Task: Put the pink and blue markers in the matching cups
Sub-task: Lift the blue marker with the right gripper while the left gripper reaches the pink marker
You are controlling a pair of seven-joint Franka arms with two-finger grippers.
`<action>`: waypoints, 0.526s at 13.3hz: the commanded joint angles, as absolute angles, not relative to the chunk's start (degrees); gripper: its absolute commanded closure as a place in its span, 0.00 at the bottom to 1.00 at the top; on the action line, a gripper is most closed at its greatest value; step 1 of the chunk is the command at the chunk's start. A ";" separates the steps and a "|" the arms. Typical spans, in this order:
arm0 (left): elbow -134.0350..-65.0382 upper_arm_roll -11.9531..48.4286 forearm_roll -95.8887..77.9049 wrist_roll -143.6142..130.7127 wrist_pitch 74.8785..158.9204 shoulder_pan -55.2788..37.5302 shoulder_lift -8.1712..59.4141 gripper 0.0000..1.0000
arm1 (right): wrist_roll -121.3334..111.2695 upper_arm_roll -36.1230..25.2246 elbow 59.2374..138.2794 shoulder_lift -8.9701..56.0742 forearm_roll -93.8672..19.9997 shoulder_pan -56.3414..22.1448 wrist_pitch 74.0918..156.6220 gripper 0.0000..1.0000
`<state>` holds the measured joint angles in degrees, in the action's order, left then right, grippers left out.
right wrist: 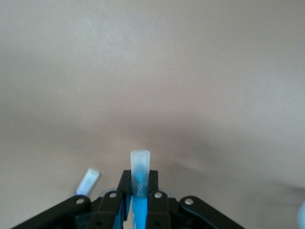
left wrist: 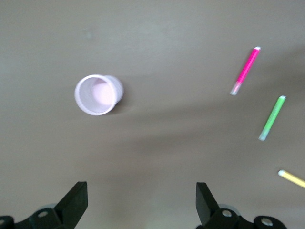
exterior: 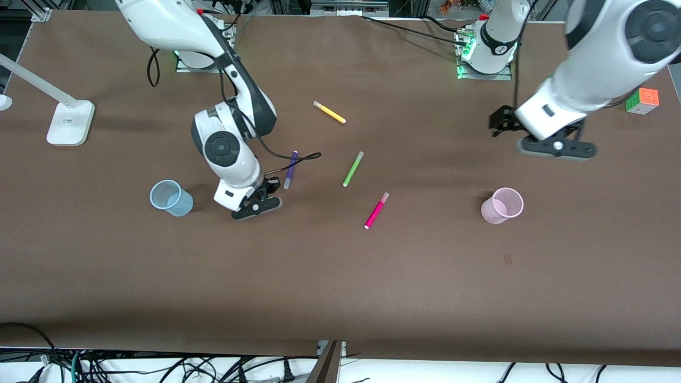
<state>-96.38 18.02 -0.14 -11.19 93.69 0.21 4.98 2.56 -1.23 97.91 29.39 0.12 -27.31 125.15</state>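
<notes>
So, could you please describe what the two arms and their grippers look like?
Both arms are glossy white with rounded shells and black joint discs. A black cable runs loosely along the right arm. The right gripper and left gripper are black with flat two-finger jaws and small silver screws. The bases glow green.

Even, fairly bright light falls on my brown desk (exterior: 340, 276) from overhead, and my arms throw soft, diffuse shadows beneath them. There is no harsh glare. Both my wrist views look washed out and soft; the pink cup (left wrist: 97, 94) is slightly blurred, and the blue marker (right wrist: 139, 191) sits out of focus.
</notes>
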 commanded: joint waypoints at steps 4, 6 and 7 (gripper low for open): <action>-95.71 21.45 -0.36 -13.89 105.97 -2.10 16.15 0.00 | -35.42 -1.58 89.74 24.27 -8.06 -16.81 110.58 1.00; -95.80 21.36 0.26 -13.80 110.63 -3.60 20.46 0.00 | -49.77 -1.93 89.74 23.99 -13.94 -13.20 109.78 1.00; -95.80 21.36 0.35 -13.80 112.83 -4.56 22.22 0.00 | -55.84 -1.93 89.74 23.99 -16.24 -11.44 109.86 1.00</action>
